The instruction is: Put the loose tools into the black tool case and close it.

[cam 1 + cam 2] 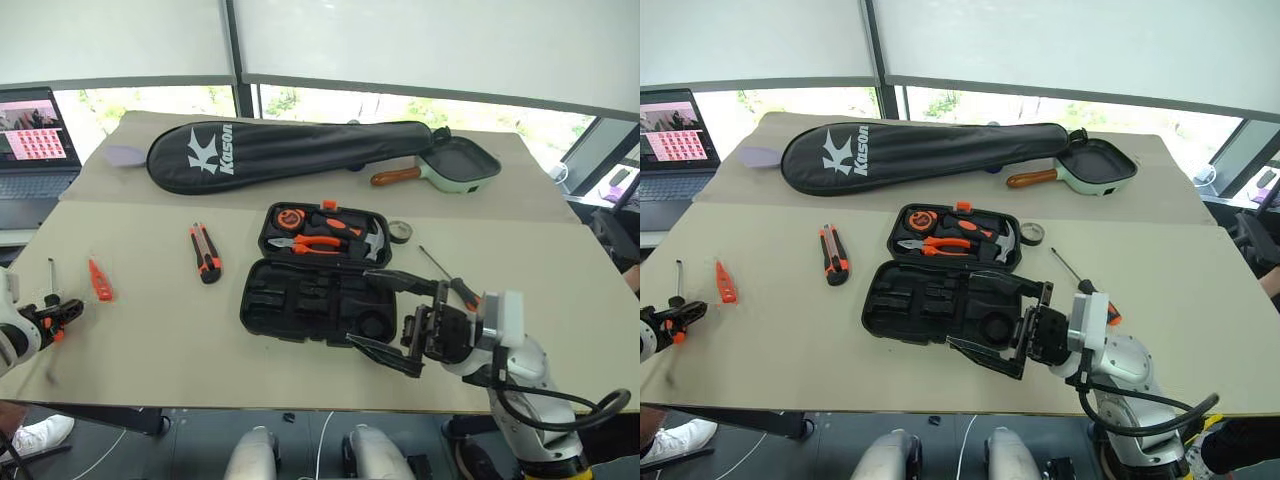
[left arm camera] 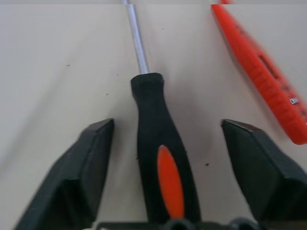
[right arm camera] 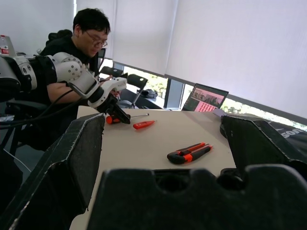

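Left hand [image 2: 165,143] straddles the screwdriver [image 2: 156,143], fingers spread, handle base cut off. Right hand [image 1: 395,315], released, partly hides the black tool case [image 1: 300,295].

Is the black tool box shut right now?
No, the black tool case lies wide open on the table, with pliers and a hammer showing in its far half.
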Controlling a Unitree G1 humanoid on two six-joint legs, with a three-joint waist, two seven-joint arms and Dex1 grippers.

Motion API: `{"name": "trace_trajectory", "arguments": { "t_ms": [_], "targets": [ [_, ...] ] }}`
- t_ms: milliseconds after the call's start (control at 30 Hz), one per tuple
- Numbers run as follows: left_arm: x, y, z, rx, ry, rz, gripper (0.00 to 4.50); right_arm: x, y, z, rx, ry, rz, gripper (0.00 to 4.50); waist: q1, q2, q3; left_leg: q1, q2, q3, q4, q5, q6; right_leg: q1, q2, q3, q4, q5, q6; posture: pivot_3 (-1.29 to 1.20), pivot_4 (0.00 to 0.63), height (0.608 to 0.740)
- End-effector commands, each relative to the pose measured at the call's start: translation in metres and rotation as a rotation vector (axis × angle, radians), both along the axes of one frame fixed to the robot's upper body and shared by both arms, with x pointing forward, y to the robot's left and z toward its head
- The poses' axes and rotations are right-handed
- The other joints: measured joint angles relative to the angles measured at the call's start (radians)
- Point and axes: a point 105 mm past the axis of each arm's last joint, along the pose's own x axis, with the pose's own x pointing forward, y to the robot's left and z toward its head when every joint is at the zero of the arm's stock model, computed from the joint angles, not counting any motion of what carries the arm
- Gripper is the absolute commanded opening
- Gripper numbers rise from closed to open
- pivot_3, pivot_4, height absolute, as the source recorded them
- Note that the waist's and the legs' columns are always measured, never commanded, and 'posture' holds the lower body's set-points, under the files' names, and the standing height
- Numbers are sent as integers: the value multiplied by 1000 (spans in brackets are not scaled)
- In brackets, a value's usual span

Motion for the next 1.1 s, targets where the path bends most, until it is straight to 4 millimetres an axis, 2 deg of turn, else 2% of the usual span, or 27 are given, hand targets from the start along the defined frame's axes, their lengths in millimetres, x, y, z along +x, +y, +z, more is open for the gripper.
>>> {"name": "trace_trajectory", "arguments": {
  "t_ms": [33,167,300,367,500,567,633,700,767,900,967,1000,1100],
  "targets": [
    [1,-7,-7,-37,20,-27,2216,1,-5,6,3,-48,-19,4500,3,1,0,0,0,0,0,0,0,0,0,0,0,0,0,0,150,740],
    [2,-6,-4,-33,-21,-25,943,4,-7,4,-5,-51,-27,4500,7,1,1,0,-1,0,0,0,0,0,-1,0,0,0,0,0,150,740],
    [-1,-5,3,-20,-80,-34,894,4,-11,1,-19,-49,-28,4500,7,2,1,0,0,0,0,0,0,0,-1,0,0,0,0,0,150,740],
    [-7,2,7,9,-120,-19,894,4,-14,-1,-27,-49,-30,4500,6,2,1,0,0,0,0,0,0,0,-1,0,0,0,0,0,150,740],
    [-13,14,41,92,-343,-15,894,3,-22,-1,-42,-52,-53,4500,3,1,1,-1,0,-1,0,0,0,0,-2,0,-1,0,0,0,150,740],
    [-10,7,65,125,-476,-82,894,5,-30,0,-53,-56,-87,4500,4,0,1,-2,1,-2,0,0,0,-1,-2,0,-1,0,0,0,150,740],
    [-2,-15,91,150,-605,-213,894,10,-40,1,-67,-54,-142,4500,8,-1,1,-2,1,-2,0,0,0,0,-3,-1,-2,1,-1,0,150,740],
    [10,-54,115,209,-712,-434,894,14,-50,0,-95,-43,-182,4500,18,-1,1,-2,0,-2,0,-3,-5,1,-9,-2,-3,1,0,0,150,740],
    [22,-94,123,271,-729,-662,894,16,-59,-1,-117,-32,-212,4500,27,0,1,-2,0,-1,0,-5,-8,1,-14,-5,-3,1,0,0,150,740],
    [42,-165,109,424,-624,-1112,894,19,-70,-2,-154,-6,-244,4500,31,3,1,-3,-4,3,0,-3,-5,3,-14,-7,-4,1,0,0,150,740],
    [52,-216,94,511,-565,-1403,894,19,-76,-6,-196,22,-254,4500,21,5,3,-3,-4,6,0,2,3,3,-12,-5,-5,1,0,0,150,740],
    [55,-235,90,532,-556,-1506,894,19,-78,-8,-215,41,-260,4500,26,6,4,-4,-3,7,0,2,3,3,-8,-3,-5,2,3,0,150,740],
    [65,-269,81,579,-523,-1681,894,20,-83,-12,-249,106,-298,4500,31,7,4,-8,-3,11,2,2,3,2,-2,-3,-6,3,5,0,150,740]
  ]
}}
